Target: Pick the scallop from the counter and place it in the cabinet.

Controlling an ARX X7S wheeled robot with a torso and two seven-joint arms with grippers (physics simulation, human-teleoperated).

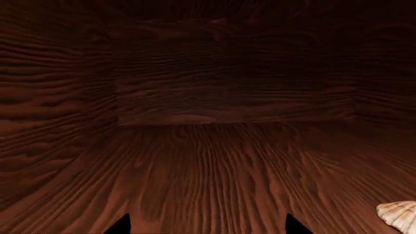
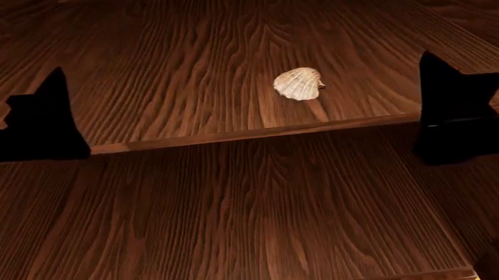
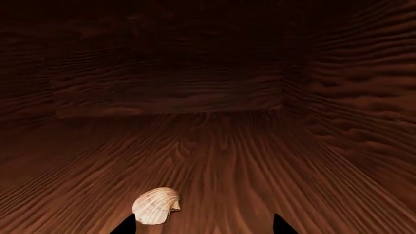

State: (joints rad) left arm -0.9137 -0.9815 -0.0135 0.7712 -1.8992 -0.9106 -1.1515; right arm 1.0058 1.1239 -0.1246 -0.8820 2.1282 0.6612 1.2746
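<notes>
1. The cabinet (image 2: pixel 236 201) fills pretty much everything: dark reddish-brown wood grain all over. Both wrist views look straight into it, with the back wall and side walls in shadow.
2. The head view shows two plank shelves. The upper shelf (image 2: pixel 180 52) runs back into the dark, and its front edge crosses the middle of the view. The lower shelf (image 2: pixel 151 255) sticks out nearer the camera.
3. The left hand (image 2: pixel 10 98) is a black silhouette at the left end of the upper shelf's front edge. Its fingers are spread wide and there's nothing between them. In its own wrist view just the two dark fingertips (image 1: pixel 123 223) poke in, with bare wood between them.
4. The right hand (image 2: pixel 475 62) is at the right end of that same front edge. It's also spread wide and holding nothing. Its wrist view shows only the two tips (image 3: pixel 279 223) again.
5. The scallop (image 2: pixel 298 84) is lying on the upper shelf, close to the front edge and a bit right of the middle. It's between the two hands, nearer the right one, and neither has hold of it. It's pale cream, ribbed and fan-shaped. In the right wrist view the shell (image 3: pixel 156 205) sits just beside one fingertip, not in the gap; I can't tell if it's touching. The left wrist view only catches a piece of it (image 1: pixel 400 214) at the picture's edge.
</notes>
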